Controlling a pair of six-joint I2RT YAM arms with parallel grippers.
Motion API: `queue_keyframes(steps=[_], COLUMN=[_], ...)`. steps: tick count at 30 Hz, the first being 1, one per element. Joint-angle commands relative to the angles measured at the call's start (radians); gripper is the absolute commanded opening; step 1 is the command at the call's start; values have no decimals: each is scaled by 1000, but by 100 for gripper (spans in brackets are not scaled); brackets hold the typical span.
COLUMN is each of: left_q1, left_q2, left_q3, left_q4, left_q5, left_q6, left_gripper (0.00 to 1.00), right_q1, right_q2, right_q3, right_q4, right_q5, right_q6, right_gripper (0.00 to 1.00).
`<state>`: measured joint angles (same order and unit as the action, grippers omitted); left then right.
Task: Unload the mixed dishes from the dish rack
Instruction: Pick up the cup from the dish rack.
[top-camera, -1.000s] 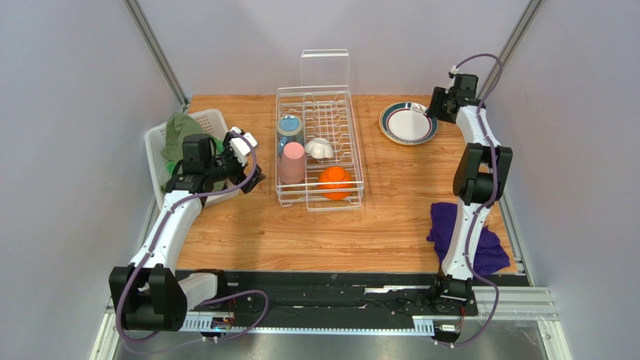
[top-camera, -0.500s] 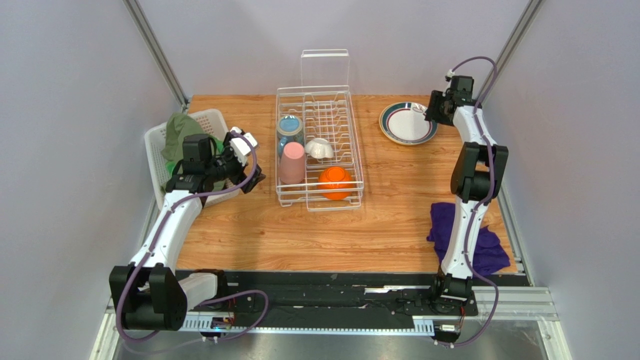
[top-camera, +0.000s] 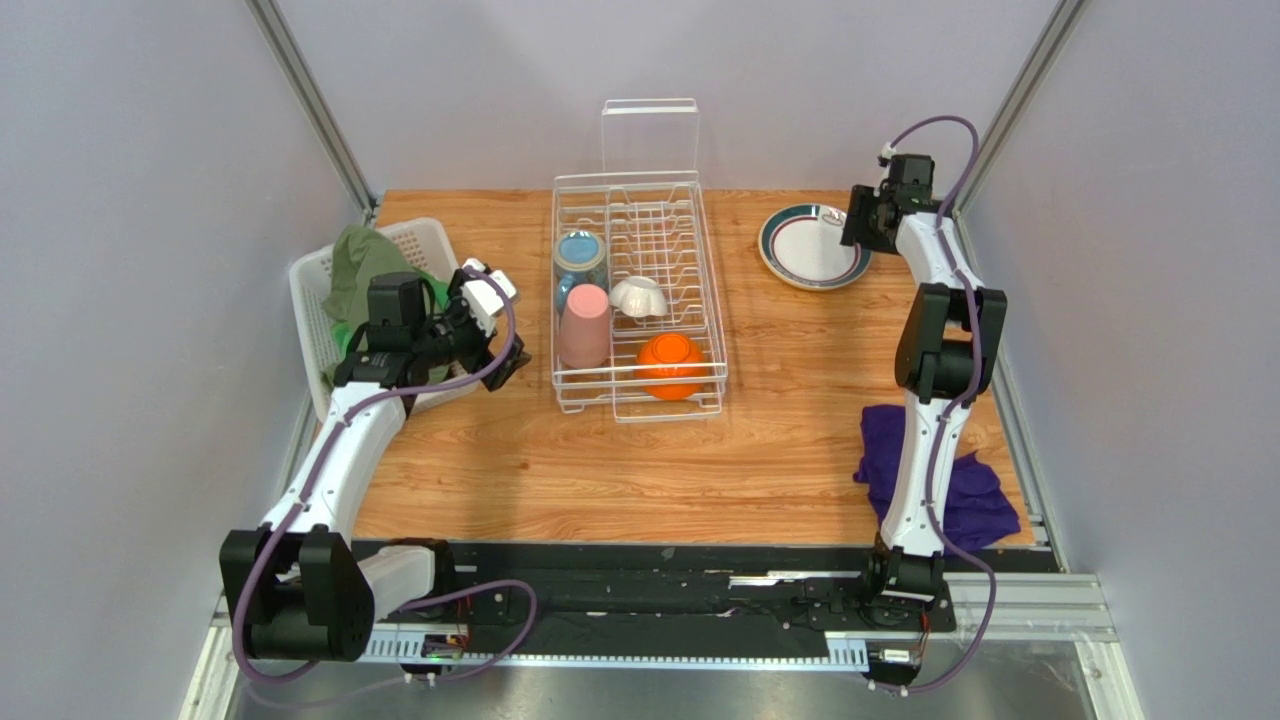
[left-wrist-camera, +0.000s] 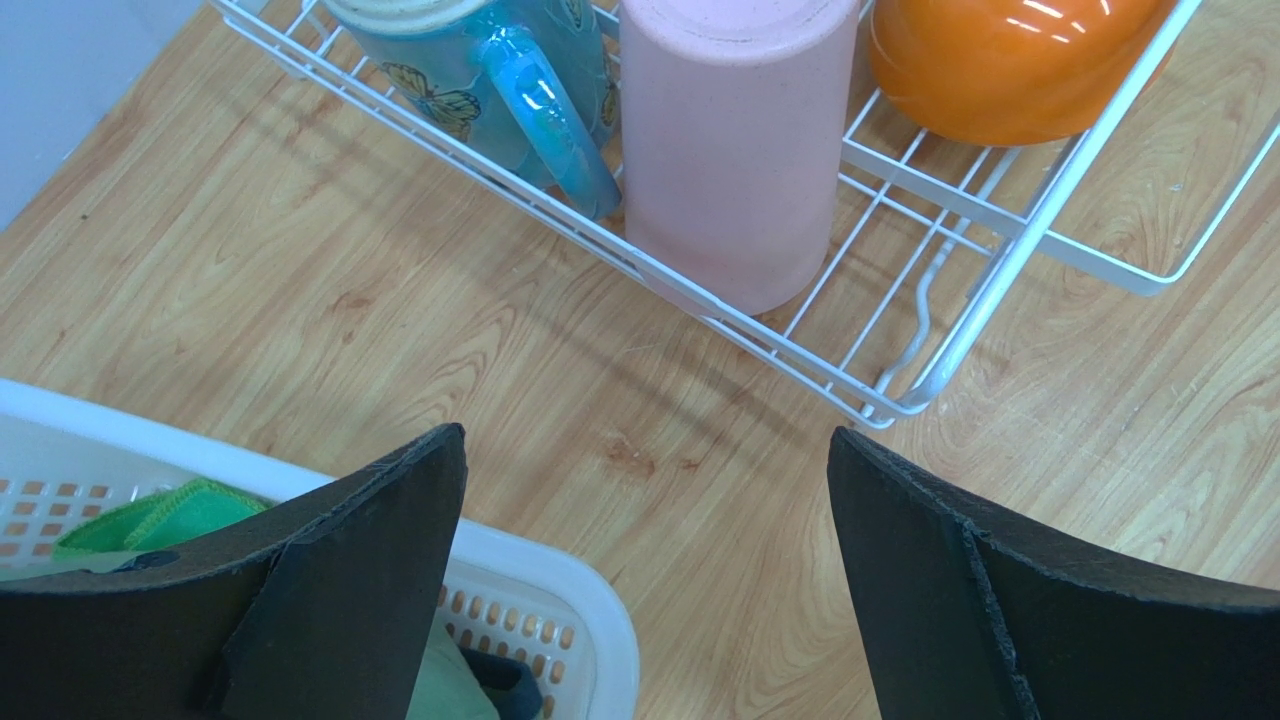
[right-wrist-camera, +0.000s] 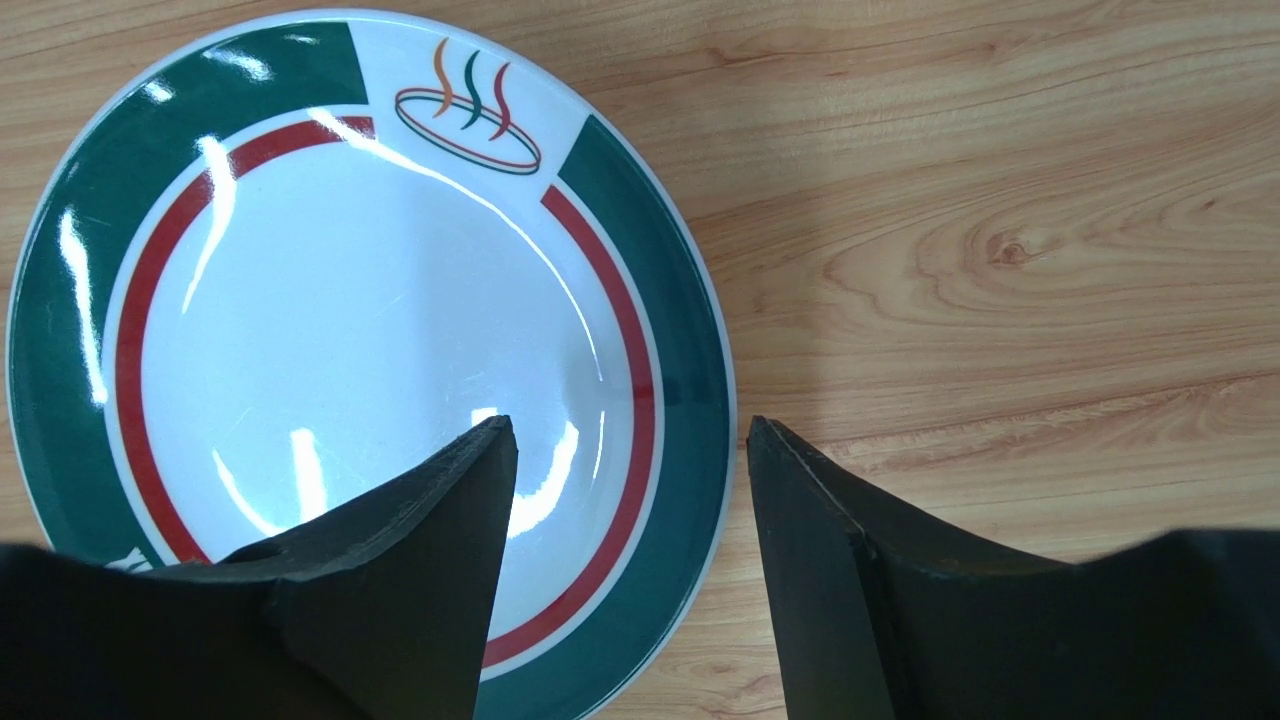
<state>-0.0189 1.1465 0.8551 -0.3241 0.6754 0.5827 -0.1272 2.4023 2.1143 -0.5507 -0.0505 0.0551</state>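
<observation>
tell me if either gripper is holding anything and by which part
Nothing is held. The left gripper hangs open over the wooden table; the right gripper stands open above the round white plate with a dark green rim, which lies flat.

plate (top-camera: 804, 248) 1 | mug (top-camera: 579, 258) 1 | cups (top-camera: 585, 326) (top-camera: 642, 297) 2 | bowl (top-camera: 670, 365) 1 | rack (top-camera: 661, 225) 1 | basket (top-camera: 425, 233) 1

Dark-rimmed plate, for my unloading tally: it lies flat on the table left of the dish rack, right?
No. The dark-rimmed plate lies flat on the table right of the dish rack, not left; the top external view shows it.
</observation>
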Motion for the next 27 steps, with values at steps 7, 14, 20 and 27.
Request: queue_keyframes(steps=[7,14,20,27], left_q1=[4,5,5,5], left_q2=[-7,-14,-22,-45], left_q3=[-11,-17,-24,-15], left_q4=[26,33,56,63], left_q5=[18,16,10,24], left_q6=[26,17,0,-37], left_gripper=[98,98,98,99], right_q1=[3,12,52,123], right_q2=[1,-77,-181,-307], right_q3=[36,-10,-62,-123], right_q4=[11,37,67,94], right_q5=[23,11,15,24], right_q6=[-9,-3,-24,-81], right_gripper=[62,62,63,64])
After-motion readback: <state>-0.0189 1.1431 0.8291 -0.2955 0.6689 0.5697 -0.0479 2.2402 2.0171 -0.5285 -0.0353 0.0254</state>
